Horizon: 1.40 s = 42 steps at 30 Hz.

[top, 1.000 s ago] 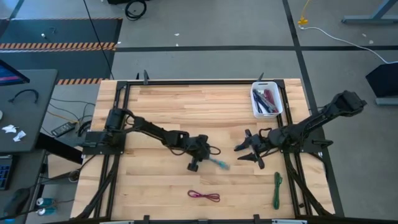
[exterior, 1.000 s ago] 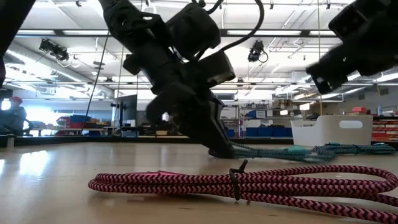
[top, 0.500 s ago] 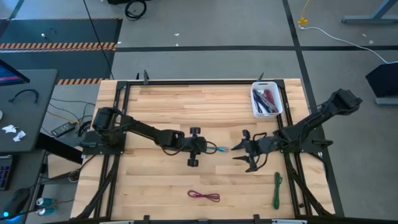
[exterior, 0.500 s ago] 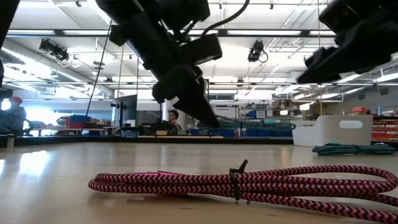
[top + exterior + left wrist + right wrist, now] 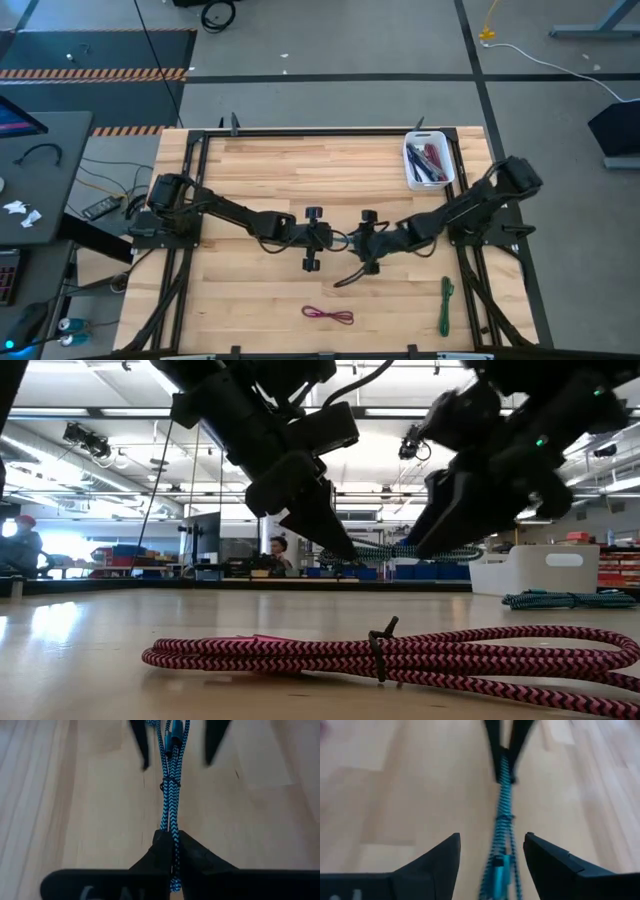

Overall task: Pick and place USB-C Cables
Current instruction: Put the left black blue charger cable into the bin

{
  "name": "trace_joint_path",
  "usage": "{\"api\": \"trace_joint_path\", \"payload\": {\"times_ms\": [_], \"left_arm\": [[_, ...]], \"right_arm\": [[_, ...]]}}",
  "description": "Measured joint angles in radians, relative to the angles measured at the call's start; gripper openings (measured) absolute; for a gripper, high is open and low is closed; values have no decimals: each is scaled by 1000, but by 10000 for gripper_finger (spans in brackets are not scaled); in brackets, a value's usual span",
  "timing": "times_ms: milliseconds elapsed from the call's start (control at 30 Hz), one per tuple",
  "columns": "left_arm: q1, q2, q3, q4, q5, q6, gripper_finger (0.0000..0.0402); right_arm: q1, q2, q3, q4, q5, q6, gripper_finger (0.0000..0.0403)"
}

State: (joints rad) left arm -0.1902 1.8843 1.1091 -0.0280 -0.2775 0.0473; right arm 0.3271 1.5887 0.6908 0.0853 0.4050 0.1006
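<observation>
A light-blue braided USB-C cable bundle (image 5: 347, 240) hangs in the air at mid-table between my two grippers. My left gripper (image 5: 333, 240) is shut on it. My right gripper (image 5: 362, 243) faces it from the table's right, open. Its fingers (image 5: 440, 862) stand on either side of the bundle's free connector end (image 5: 172, 740) without touching. A magenta cable (image 5: 328, 315) and a green cable (image 5: 446, 305) lie flat on the table near its near edge. More cables lie in the white bin (image 5: 430, 180). My left gripper pinches the light-blue bundle's near end (image 5: 172, 827) between its two fingers. It comes at a slant from the table's left, with the fingers lying along the cable. The bundle is lifted clear and sticks out roughly level (image 5: 400, 551) toward the right gripper.
The white bin (image 5: 540, 568) stands at the table's far right. The magenta cable (image 5: 380, 655) lies close to the low camera, and the green cable (image 5: 560, 598) is off to its right. Bare wood lies across the table's far and left parts.
My left gripper has lifted the light-blue cable off the table and holds it level in the air. My right gripper, still open, has travelled toward the table's left, and its fingers now straddle the cable's free end.
</observation>
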Motion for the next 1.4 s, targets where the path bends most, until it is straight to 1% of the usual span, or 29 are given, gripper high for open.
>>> {"api": "trace_joint_path", "payload": {"times_ms": [100, 167, 233, 333, 367, 400, 467, 500, 567, 633, 700, 767, 833, 867, 933, 1000, 1067, 1200, 1300, 1400], "left_arm": [[0, 0, 1, 4, 0, -9, 19], [0, -2, 1, 6, -1, -11, 24], [0, -2, 1, 8, -1, -11, 30], [0, -2, 2, 21, -3, -17, 43], [0, -3, 2, 17, -3, -18, 52], [0, -3, 3, 5, -3, -25, 63], [2, -3, 3, -35, -3, -43, 93], [5, -3, 3, -55, -5, -58, 111], [14, -3, -5, -96, -10, -93, 147], [20, -3, -26, -104, -28, -126, 178], [21, -3, -56, -78, -90, -164, 200], [21, -3, -85, -41, -183, -191, 214], [21, -3, -107, -11, -264, -198, 221], [21, -3, -115, 3, -287, -196, 223], [21, -3, -124, 29, -300, -190, 222], [21, -3, -124, 43, -301, -186, 217], [21, -3, -124, 53, -302, -171, 209], [18, -3, -124, 94, -302, -137, 194], [18, -3, -124, 99, -302, -118, 185], [17, -3, -124, 97, -302, -115, 177]], "right_arm": [[-10, 48, 31, -57, 77, 12, 191], [-15, 64, 33, -64, 94, 13, 162], [-21, 71, 33, -75, 94, 34, 123], [-24, 68, 33, -120, 97, 70, 46], [-24, 59, 33, -138, 102, 80, 27], [-23, 45, 32, -161, 112, 91, 20], [-18, 4, 32, -225, 149, 148, 22], [-15, -27, 32, -285, 172, 186, 23], [-12, -99, 32, -416, 217, 275, 20], [-20, -185, 32, -588, 258, 385, 20], [-39, -277, 32, -770, 294, 520, 20], [-71, -369, 32, -951, 330, 672, 20], [-134, -456, 32, -1108, 347, 819, 20], [-177, -495, 32, -1181, 345, 877, 20], [-278, -556, 32, -1297, 329, 973, 22], [-384, -598, 32, -1380, 310, 1023, 29], [-491, -621, 31, -1400, 292, 1013, 37], [-662, -624, 31, -1309, 282, 846, 42], [-761, -604, 31, -1200, 259, 693, 47], [-828, -573, 31, -1117, 227, 588, 64]]}}
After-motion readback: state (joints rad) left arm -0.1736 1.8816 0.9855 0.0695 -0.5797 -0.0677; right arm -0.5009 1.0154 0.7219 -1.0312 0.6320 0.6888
